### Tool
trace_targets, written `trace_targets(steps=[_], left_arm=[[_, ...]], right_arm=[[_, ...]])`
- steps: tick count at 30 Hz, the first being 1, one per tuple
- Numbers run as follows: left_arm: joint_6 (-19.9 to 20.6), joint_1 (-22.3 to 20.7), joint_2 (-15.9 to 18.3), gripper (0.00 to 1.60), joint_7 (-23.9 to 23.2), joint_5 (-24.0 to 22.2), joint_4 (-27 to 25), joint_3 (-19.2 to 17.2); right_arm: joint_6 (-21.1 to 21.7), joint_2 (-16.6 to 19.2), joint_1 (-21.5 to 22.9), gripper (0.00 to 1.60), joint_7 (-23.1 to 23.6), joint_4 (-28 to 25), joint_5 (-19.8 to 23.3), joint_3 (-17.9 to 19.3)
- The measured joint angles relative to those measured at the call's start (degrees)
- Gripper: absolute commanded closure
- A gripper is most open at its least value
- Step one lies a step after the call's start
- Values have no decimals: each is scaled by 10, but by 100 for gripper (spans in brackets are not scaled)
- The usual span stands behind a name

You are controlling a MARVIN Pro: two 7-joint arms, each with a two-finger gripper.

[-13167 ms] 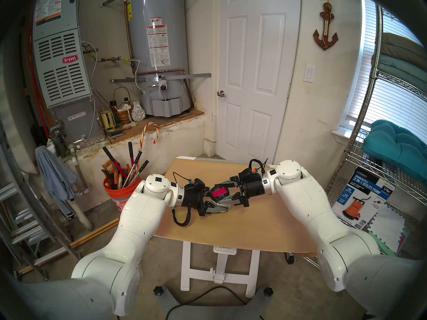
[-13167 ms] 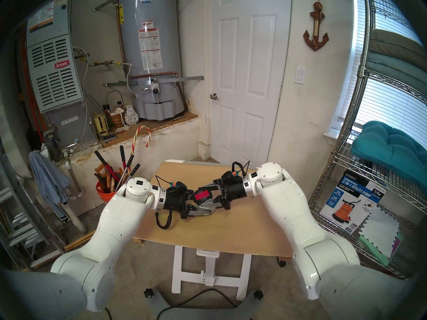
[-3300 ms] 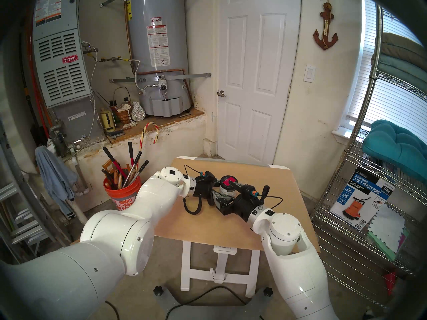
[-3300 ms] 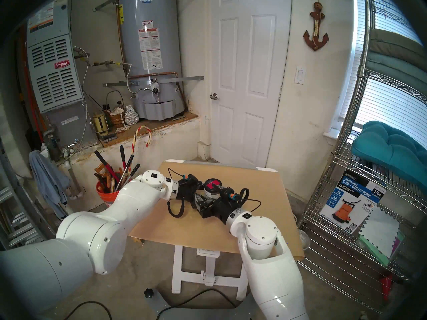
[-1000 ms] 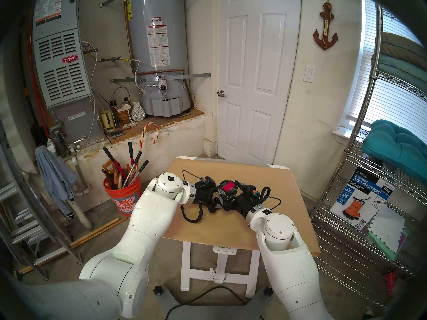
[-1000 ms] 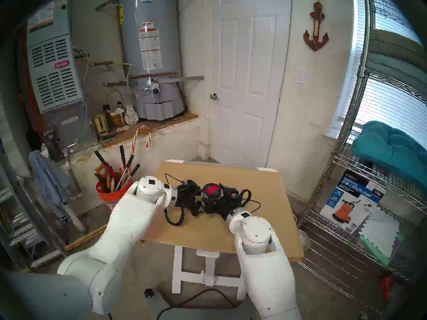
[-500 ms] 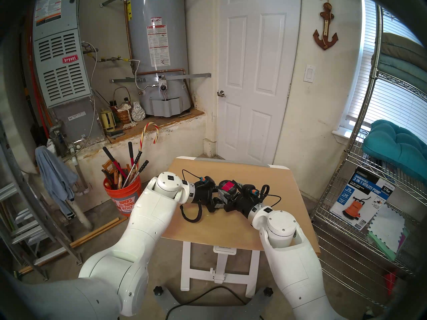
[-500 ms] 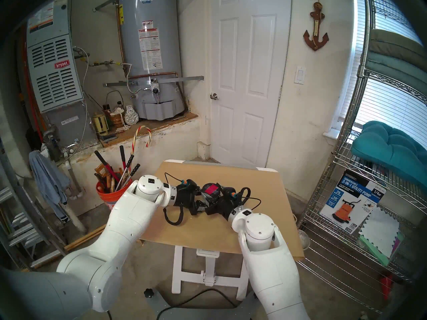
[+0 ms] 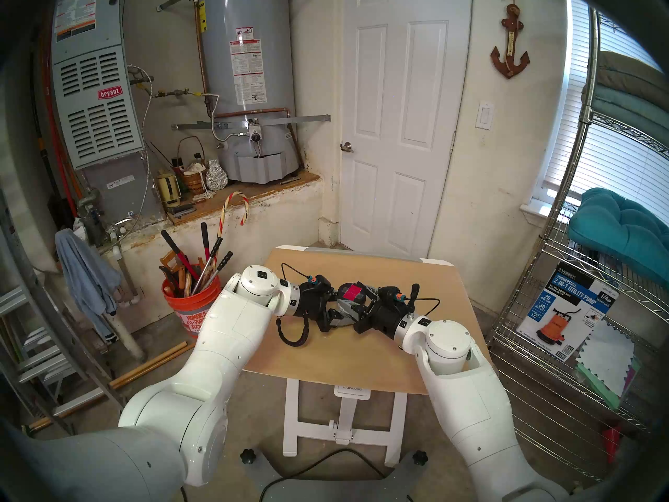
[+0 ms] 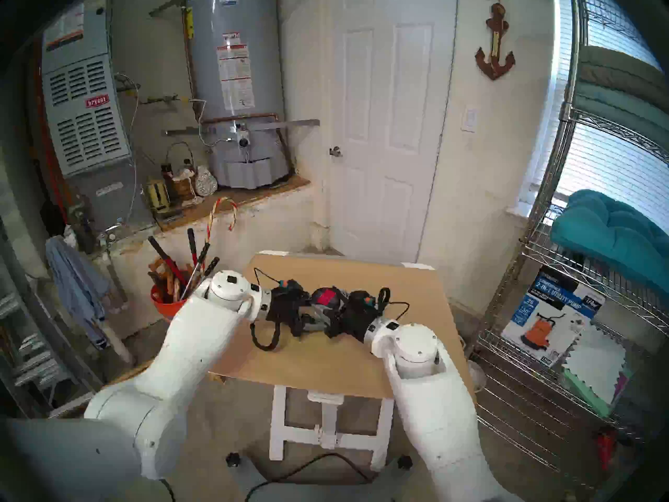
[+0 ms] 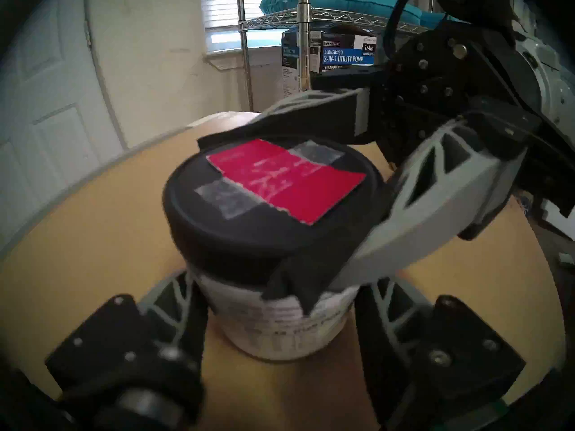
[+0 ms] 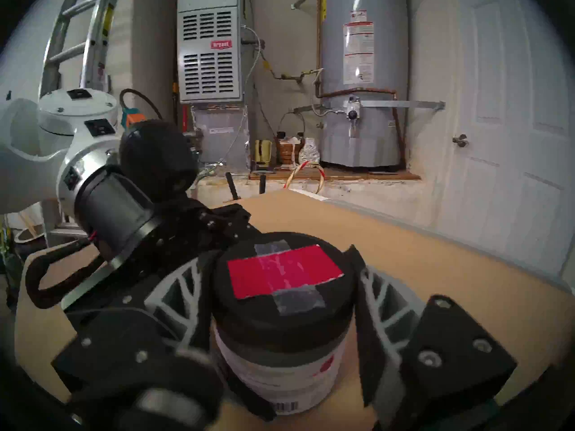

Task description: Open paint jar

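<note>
The left claw (image 11: 277,321) hugs the jar (image 11: 280,324) so it can't spin. From 3 o'clock, the right claw (image 12: 281,299) squeezes the lid (image 12: 280,284) to twist.

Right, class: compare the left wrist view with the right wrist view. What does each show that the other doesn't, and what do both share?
Only the left wrist view shows the wire shelf with the utility pump box, and the right claw clamped on the black lid.

Only the right wrist view shows the furnace, the water heater, the ladder and the jar's barcode.

Both show the paint jar, lid on, with its red square, on the tan table.
</note>
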Motion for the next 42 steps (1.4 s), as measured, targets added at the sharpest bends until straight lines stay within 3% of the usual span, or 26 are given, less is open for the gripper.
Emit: trace_targets(steps=[20, 42], left_arm=[[-27, -31, 4, 160, -24, -4, 50, 2], [-67, -79, 5, 160, -44, -4, 128, 9]], right_arm=[[-46, 47, 118, 156, 189, 142, 43, -15], [-83, 55, 242, 160, 334, 298, 51, -43]])
